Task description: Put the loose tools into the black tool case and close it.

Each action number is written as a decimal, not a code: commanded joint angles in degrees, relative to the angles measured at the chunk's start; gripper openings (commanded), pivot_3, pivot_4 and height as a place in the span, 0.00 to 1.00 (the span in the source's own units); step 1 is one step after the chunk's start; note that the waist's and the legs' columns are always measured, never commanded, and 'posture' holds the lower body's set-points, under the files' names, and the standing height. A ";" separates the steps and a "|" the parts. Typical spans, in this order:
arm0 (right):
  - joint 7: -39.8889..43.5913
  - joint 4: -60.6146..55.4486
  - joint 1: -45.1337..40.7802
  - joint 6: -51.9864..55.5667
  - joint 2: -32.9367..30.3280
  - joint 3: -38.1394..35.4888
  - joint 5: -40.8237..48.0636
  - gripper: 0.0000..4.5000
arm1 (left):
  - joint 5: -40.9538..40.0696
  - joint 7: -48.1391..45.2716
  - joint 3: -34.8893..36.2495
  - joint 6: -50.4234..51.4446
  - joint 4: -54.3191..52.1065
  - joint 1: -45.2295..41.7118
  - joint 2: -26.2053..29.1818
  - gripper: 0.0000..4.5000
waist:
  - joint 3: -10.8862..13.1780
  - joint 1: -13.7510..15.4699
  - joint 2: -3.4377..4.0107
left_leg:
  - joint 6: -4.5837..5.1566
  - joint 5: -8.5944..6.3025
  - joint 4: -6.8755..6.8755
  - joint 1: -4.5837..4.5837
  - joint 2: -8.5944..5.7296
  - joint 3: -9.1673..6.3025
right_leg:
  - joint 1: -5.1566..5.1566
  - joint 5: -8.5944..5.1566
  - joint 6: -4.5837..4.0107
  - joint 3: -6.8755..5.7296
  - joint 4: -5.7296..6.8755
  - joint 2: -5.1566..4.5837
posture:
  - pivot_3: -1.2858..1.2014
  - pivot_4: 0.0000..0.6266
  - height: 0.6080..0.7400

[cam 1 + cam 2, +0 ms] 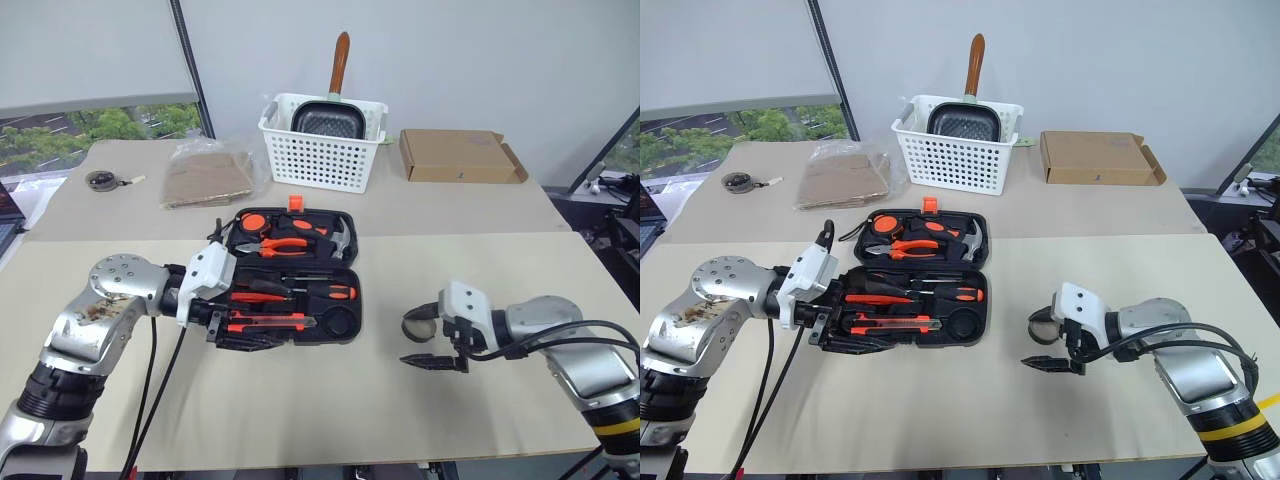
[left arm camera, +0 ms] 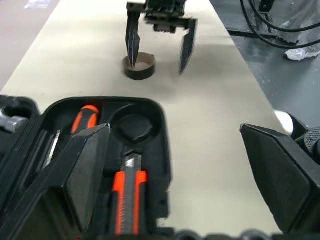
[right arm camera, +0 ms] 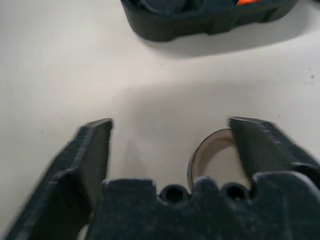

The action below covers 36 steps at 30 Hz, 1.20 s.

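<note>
The tape roll [image 1: 422, 322] lies flat on the surface [image 1: 300, 420], just beside the right gripper [image 1: 432, 361], fingers wide; the left gripper [image 1: 855, 340], fingers wide and empty, hovers over the tool case [image 1: 345, 300].

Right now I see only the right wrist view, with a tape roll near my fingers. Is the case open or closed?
Observer: Open. The black tool case lies with its lid back, with the screwdrivers and utility knife seated in it.
Operator: Is there a free place for the tape roll?
Observer: Yes, the round recess at its near right corner is empty.
Operator: And the left gripper?
Observer: It hangs open over the case's near left corner.
</note>
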 commanded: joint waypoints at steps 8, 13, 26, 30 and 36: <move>-1.34 1.07 -1.01 0.03 -1.01 0.56 -3.61 0.06 | -1.39 3.62 2.83 1.62 -4.52 1.69 1.01 1.00 | 0.00 -0.15 0.00 | -0.09 0.07 -0.05 -0.01 0.02 -0.01 | -0.04 -0.03 -0.07 0.01 0.07 0.08 | 0.52 0.24 0.70; -2.06 1.00 -2.14 -0.71 0.11 -0.25 -3.13 0.02 | -2.06 4.84 3.22 2.02 -5.18 2.36 1.01 1.00 | 0.00 -0.18 0.00 | -0.23 0.15 -0.03 -0.01 0.00 0.05 | -0.01 -0.04 -0.07 0.03 0.02 0.06 | 0.52 0.24 0.70; 0.12 -1.16 -16.94 -0.57 10.09 7.79 -2.68 0.02 | -3.22 12.80 12.75 4.29 -9.57 13.06 1.73 1.00 | 0.01 -0.44 -0.02 | -0.32 0.21 -0.13 0.07 0.12 -0.07 | -0.11 -0.06 -0.12 0.01 0.21 0.21 | 0.52 0.24 0.70; 1.53 1.34 -19.04 -2.69 11.99 12.09 -5.29 0.02 | -4.03 16.96 17.04 5.69 -12.49 18.11 1.12 1.00 | 0.01 -0.19 -0.02 | -0.28 0.18 -0.08 0.00 0.04 -0.04 | -0.10 -0.06 -0.13 -0.02 0.19 0.09 | 0.52 0.24 0.70; 3.27 4.27 -20.58 -4.95 14.34 15.92 -7.20 0.02 | -5.07 21.08 20.61 6.63 -16.46 23.45 0.57 1.00 | 0.01 -0.32 -0.04 | -0.41 0.24 -0.04 0.02 -0.01 0.05 | -0.03 -0.05 -0.14 0.03 0.08 0.01 | 0.52 0.24 0.70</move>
